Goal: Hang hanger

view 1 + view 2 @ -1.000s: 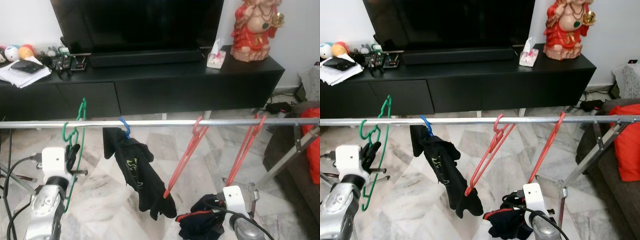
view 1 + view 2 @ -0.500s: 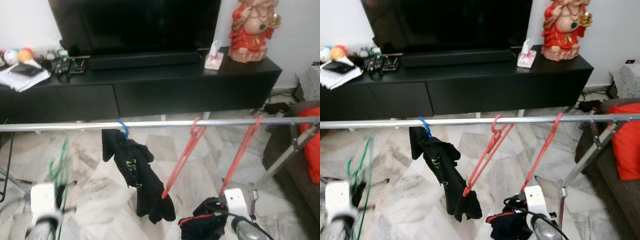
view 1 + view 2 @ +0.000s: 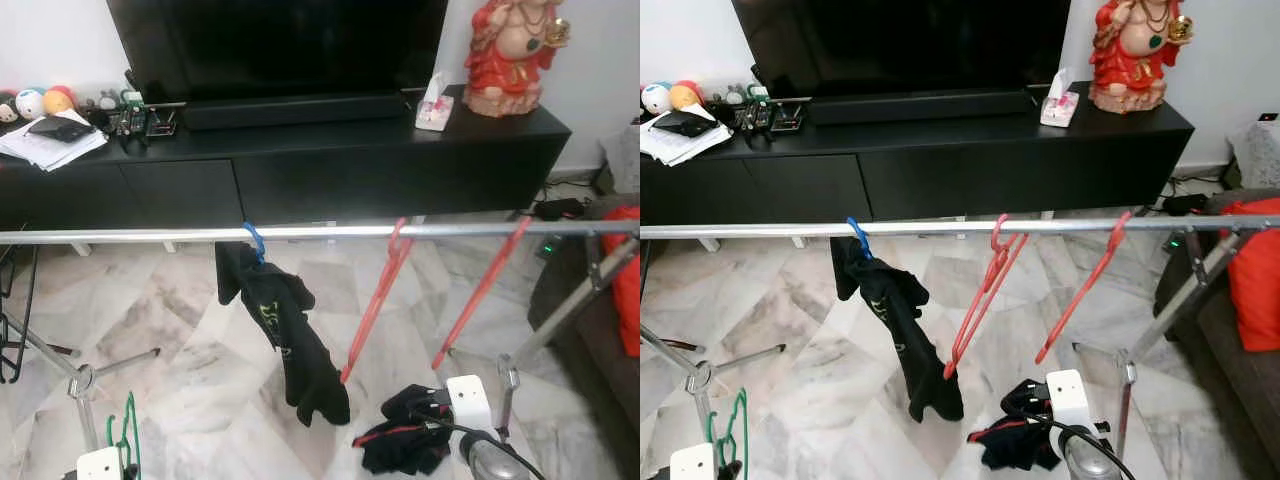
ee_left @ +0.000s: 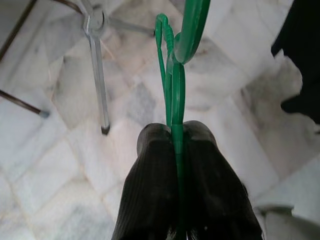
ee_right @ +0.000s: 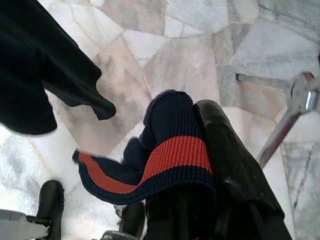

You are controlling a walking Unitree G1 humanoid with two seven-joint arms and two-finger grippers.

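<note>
Green hanger (image 4: 176, 95) pinched between left fingers (image 4: 155, 165), below rail (image 3: 320, 232)

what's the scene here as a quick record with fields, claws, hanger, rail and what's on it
left claw: shut on the green hanger, held low, below the rail
green hanger: not on the rail
right claw: shut on a dark garment with a red stripe, low near the floor
rail: silver bar across the view
on the rail: blue hanger with a black garment; two red hangers
behind: black tv cabinet
</note>
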